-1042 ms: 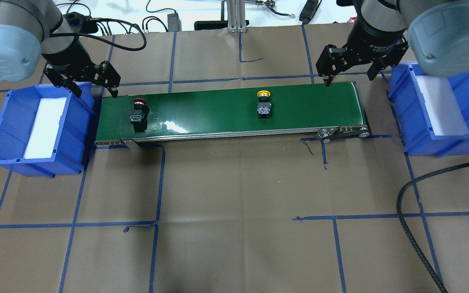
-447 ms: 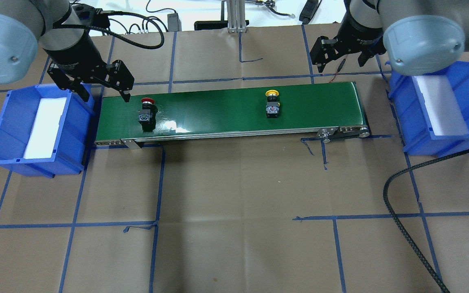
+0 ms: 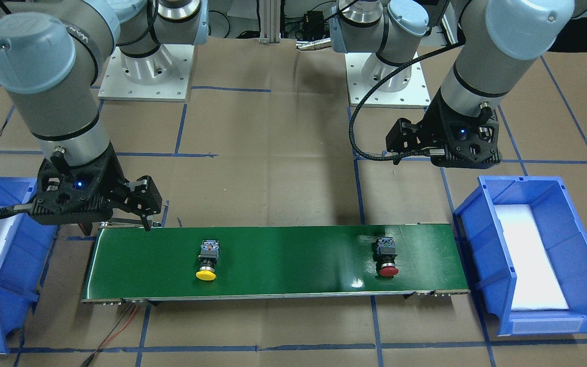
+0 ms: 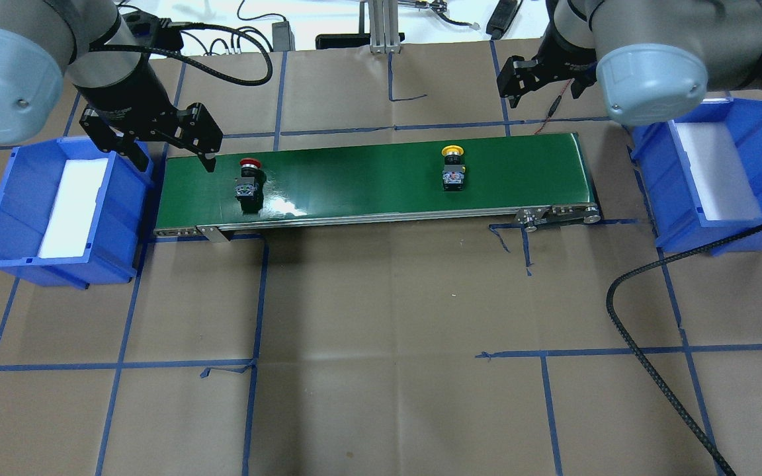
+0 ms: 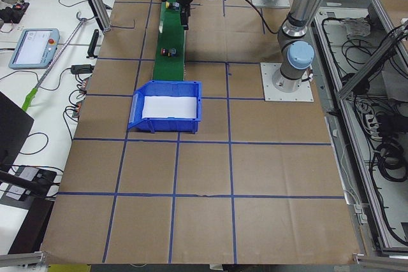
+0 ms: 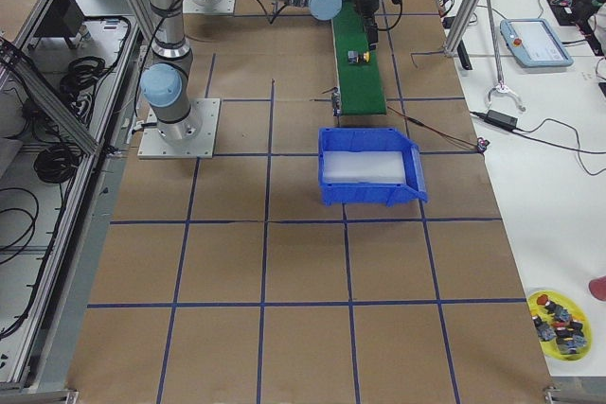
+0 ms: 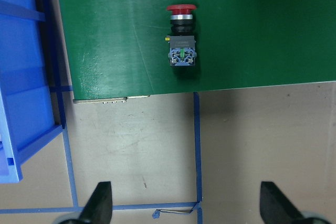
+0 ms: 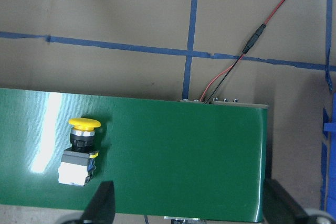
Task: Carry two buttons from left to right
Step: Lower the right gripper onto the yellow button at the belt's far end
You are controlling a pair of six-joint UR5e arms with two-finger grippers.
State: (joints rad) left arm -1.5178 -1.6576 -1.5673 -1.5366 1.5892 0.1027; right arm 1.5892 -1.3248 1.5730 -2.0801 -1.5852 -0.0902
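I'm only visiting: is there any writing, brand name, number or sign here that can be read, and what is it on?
Nothing is clear enough to quote.
Right arm: faint lettering on its grey casing near the top, too blurred to read.
Red button: no readable marking on its body.
Yellow button: no readable marking either.
Handheld screen on the side bench: too small to read.

I can't read any word, number or brand on my feeds. The right arm (image 3: 64, 102) carries faint lettering near its upper joint in the front view, too small and skewed to make out. The pendant (image 5: 30, 48) screen in the left view is a blur.
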